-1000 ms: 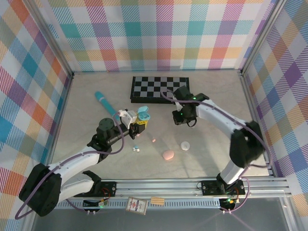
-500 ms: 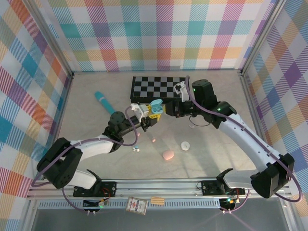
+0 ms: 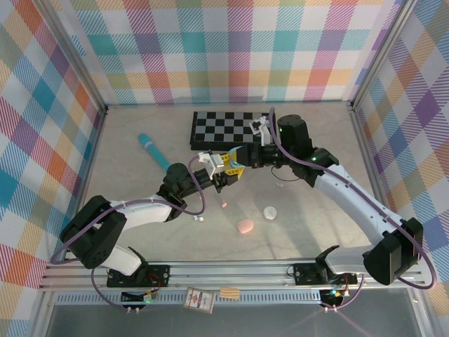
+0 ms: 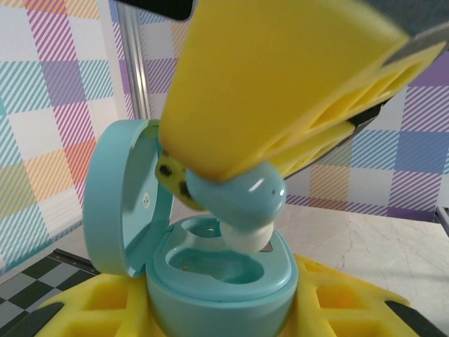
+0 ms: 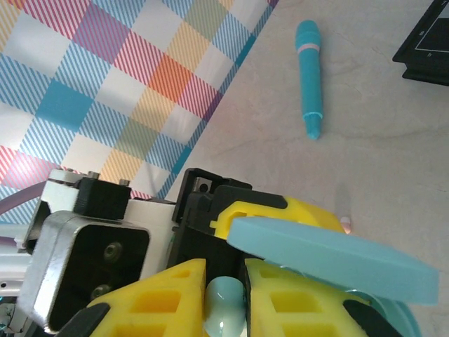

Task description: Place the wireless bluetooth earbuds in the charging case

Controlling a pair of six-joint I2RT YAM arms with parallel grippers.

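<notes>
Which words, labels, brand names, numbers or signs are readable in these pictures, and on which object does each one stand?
No text can be read with certainty.
On the small card near the bottom edge of the top view: a printed pattern, too small to read.
Inside the charging case lid: tiny dark marks, too blurred to read.
On the chessboard: no legible letters or numbers.

The left arm (image 3: 140, 210) reaches low from its base at the desk's (image 3: 316, 217) near edge toward the middle. The left pincer (image 3: 223, 170) points up and right, clamped around the open charging case (image 4: 221, 281). The right arm (image 3: 351, 193) arches in from the right, wrist turned leftward. The right pincer (image 3: 242, 156) pinches an earbud (image 4: 238, 200), its tips just above the left pincer's.
</notes>
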